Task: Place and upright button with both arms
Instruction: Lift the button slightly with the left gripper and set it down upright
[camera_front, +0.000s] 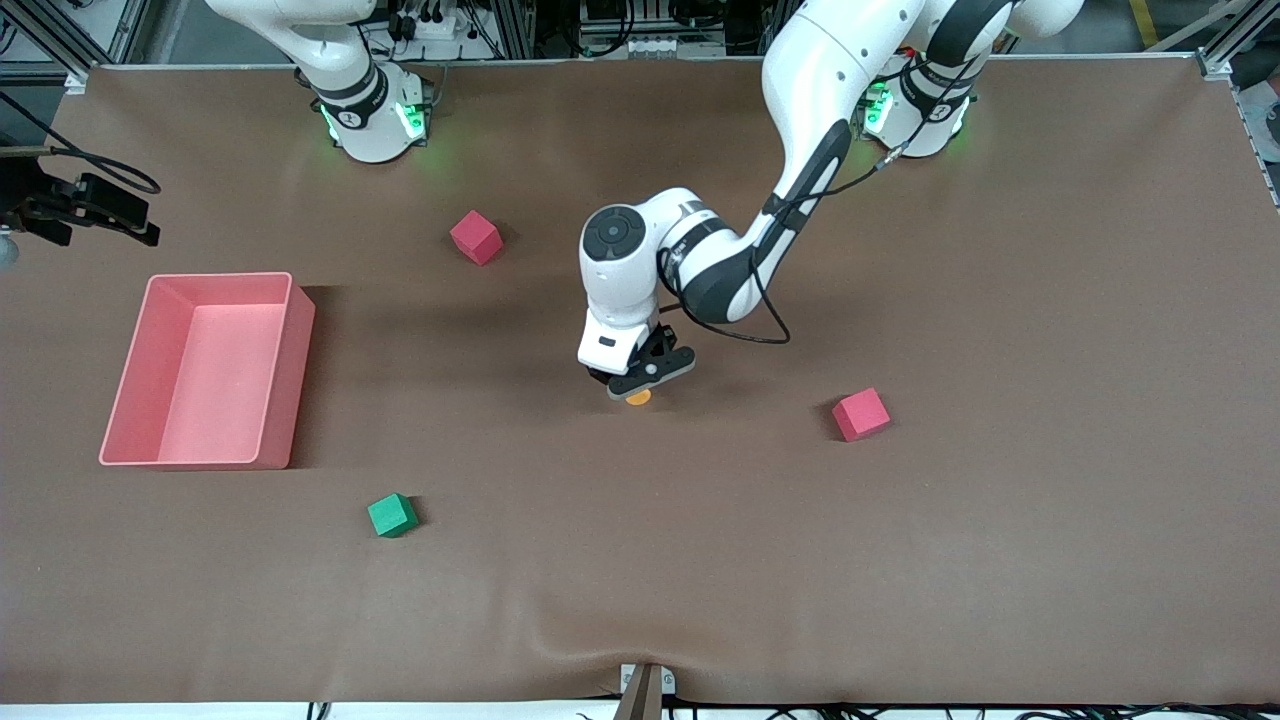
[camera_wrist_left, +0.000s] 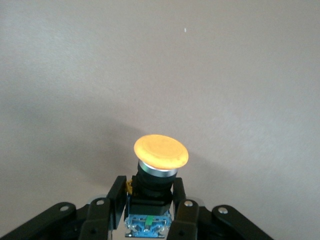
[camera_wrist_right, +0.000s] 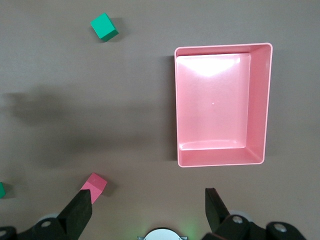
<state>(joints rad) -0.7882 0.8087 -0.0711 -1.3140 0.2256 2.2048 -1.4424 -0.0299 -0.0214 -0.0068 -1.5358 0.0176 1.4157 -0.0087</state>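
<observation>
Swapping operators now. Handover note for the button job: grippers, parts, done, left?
Left gripper: shut on the button, fingers on its black body, orange cap sticking out, over the table's middle.
Right gripper: open, empty, waiting high over the table beside the pink bin.
Done: button picked up.
Left: set it down, stand it upright, likely with the right arm's help.

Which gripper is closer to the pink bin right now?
Right. The right gripper hangs open high over the table near the pink bin. The left gripper is mid-table, shut on the orange button.
</observation>
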